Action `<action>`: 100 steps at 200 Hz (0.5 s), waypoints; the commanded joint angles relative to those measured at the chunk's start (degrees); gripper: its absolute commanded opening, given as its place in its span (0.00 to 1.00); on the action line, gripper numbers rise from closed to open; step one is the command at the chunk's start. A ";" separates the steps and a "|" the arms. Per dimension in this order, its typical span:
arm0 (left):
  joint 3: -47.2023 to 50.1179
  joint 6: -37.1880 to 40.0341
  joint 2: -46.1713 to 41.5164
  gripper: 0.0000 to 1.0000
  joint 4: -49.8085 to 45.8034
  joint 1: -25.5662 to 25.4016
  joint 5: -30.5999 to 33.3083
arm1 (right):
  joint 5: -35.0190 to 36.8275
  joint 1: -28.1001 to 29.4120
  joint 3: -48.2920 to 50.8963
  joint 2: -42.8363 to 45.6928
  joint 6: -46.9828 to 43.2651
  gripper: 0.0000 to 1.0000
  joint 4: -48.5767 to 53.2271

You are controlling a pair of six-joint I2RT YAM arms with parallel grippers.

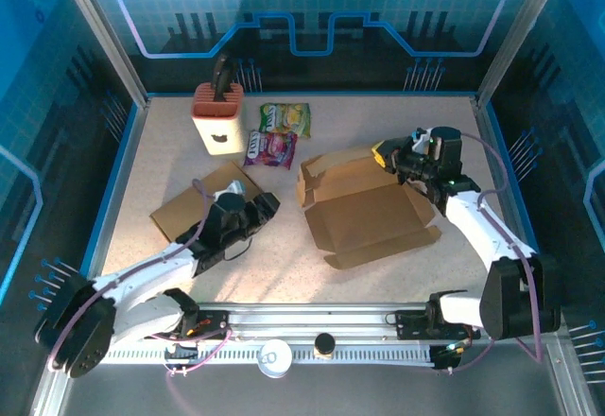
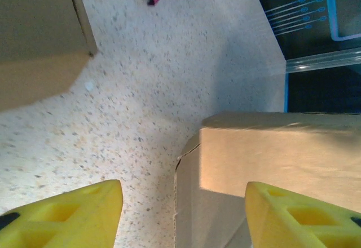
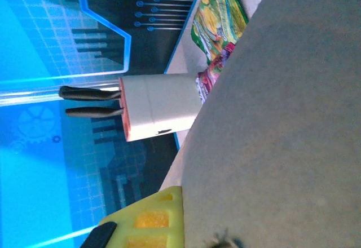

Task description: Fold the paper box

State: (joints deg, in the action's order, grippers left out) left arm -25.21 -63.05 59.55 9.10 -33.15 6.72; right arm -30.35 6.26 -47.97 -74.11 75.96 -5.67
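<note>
My left hand (image 1: 265, 206) hovers above the speckled beige counter (image 1: 284, 255), its yellow fingers (image 2: 73, 214) spread wide, just beside a flat brown cardboard sheet (image 1: 194, 206). Behind stand a white knife block with an orange top (image 1: 217, 118), a purple snack bag (image 1: 269, 148) and a green-yellow snack bag (image 1: 285, 116); their print is too small to read. The open brown paper box (image 1: 369, 210) sits right of centre. My right hand (image 1: 389, 156) is at its far right corner, against the cardboard; I cannot tell whether it grips. Blue-lit panels with circuit lines (image 1: 397, 0) wall the cell
</note>
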 commanded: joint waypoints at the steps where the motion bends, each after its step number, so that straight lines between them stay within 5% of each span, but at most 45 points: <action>1: -3.95 8.14 -1.80 0.56 -14.41 0.29 2.71 | 0.28 2.57 1.11 -1.58 -4.89 0.00 -2.78; 100: -9.82 28.96 8.75 0.53 -15.64 4.12 -4.56 | -0.59 5.96 8.57 -7.41 -10.40 0.00 -11.29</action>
State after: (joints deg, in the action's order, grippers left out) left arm -33.67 -41.67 65.89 -6.35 -29.34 4.80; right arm -30.39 11.49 -41.76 -79.88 67.16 -14.15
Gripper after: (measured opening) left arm 0.522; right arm 0.041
